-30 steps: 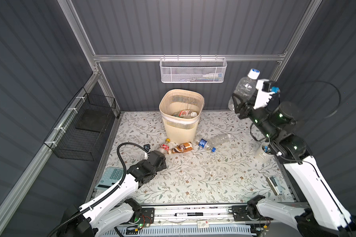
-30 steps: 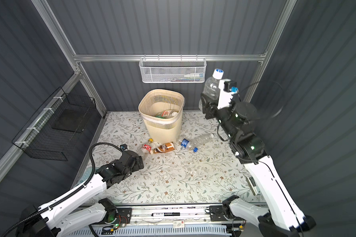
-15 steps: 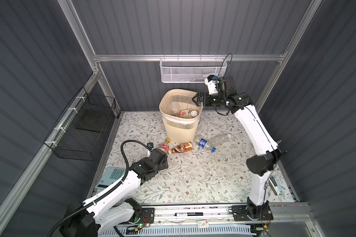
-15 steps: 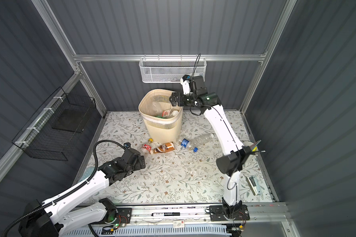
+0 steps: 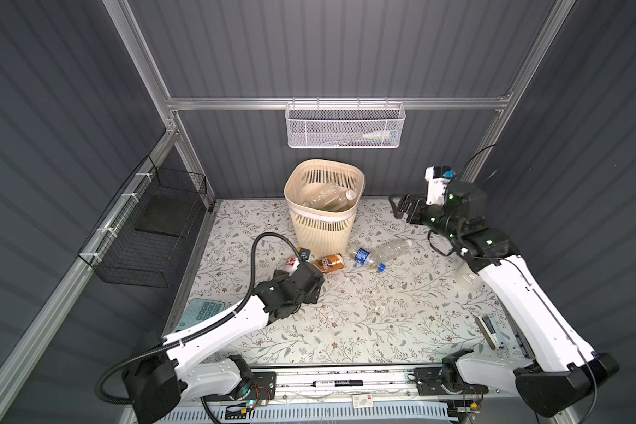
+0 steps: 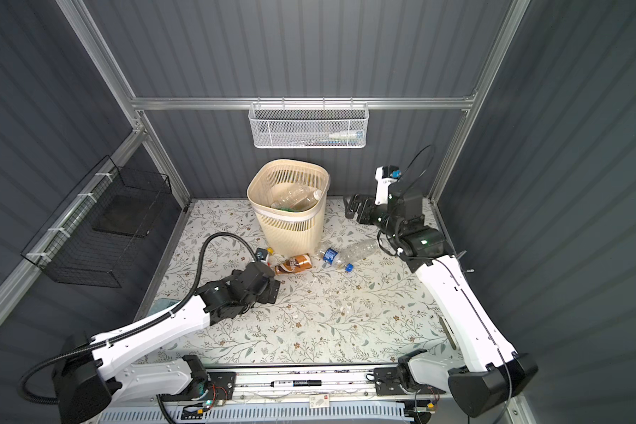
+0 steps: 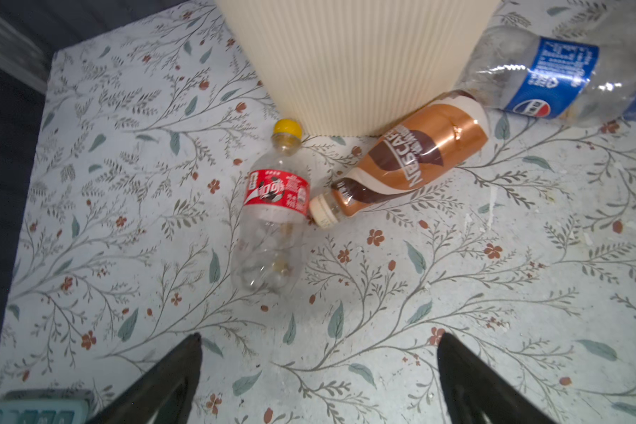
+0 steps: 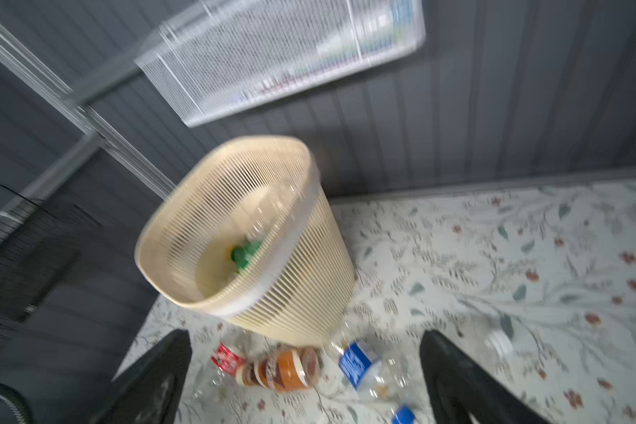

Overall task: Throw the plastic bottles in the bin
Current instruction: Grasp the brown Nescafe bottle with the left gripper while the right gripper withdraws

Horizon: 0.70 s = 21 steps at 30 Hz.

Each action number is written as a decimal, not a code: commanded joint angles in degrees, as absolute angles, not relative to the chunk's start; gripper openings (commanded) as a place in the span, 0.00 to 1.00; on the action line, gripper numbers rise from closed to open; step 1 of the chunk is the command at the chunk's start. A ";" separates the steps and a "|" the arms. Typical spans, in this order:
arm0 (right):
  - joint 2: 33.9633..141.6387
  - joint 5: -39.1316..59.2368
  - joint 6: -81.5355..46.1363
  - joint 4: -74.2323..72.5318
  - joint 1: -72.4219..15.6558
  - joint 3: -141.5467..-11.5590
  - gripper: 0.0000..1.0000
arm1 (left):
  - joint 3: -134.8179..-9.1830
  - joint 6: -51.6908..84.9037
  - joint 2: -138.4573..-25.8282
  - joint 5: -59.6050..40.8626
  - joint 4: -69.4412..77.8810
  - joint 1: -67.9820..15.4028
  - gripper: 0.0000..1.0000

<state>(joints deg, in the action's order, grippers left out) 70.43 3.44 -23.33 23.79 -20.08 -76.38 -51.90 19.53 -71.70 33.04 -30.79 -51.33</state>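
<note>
Both top views: we have several plastic bottles point(image 5: 327, 196) in the bin point(image 5: 323, 235), four floor bottles point(image 5: 331, 262) at its foot yet to go, left gripper point(image 7: 319, 339) and right gripper point(image 8: 305, 334) both spread wide, empty.

Clear bottles point(image 6: 295, 195) inside beige bin point(image 6: 290, 233)

Bin point(image 5: 322, 227) at the back of the table point(image 5: 382, 323), bottles point(image 5: 327, 196) piled inside; more bottles point(image 7: 415, 154) lying just before its base; mesh basket point(image 5: 344, 128) on the wall above.
</note>
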 commanded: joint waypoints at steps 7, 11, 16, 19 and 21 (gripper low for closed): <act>59.84 1.33 -25.66 21.14 -18.91 -49.16 0.99 | -65.61 -1.75 -91.01 30.54 -28.49 -51.90 1.00; 56.61 2.33 -28.20 20.13 -17.33 -41.07 0.99 | -68.98 -6.44 -97.92 31.47 -28.39 -51.91 1.00; 54.10 2.80 -29.25 20.72 -16.48 -36.25 0.99 | -71.14 -10.52 -102.96 31.34 -25.37 -51.94 0.99; 52.90 3.16 -29.26 20.66 -16.23 -34.41 0.99 | -72.67 -12.49 -106.15 32.23 -23.86 -51.80 0.94; 52.23 3.16 -29.04 20.73 -16.13 -33.47 0.99 | -73.92 -13.30 -108.74 33.50 -23.26 -51.81 0.95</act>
<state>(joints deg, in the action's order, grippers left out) 53.47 2.66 -28.47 21.80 -16.51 -34.52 -71.31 -9.82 -106.28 31.92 -25.19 -51.72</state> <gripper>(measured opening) 0.991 0.946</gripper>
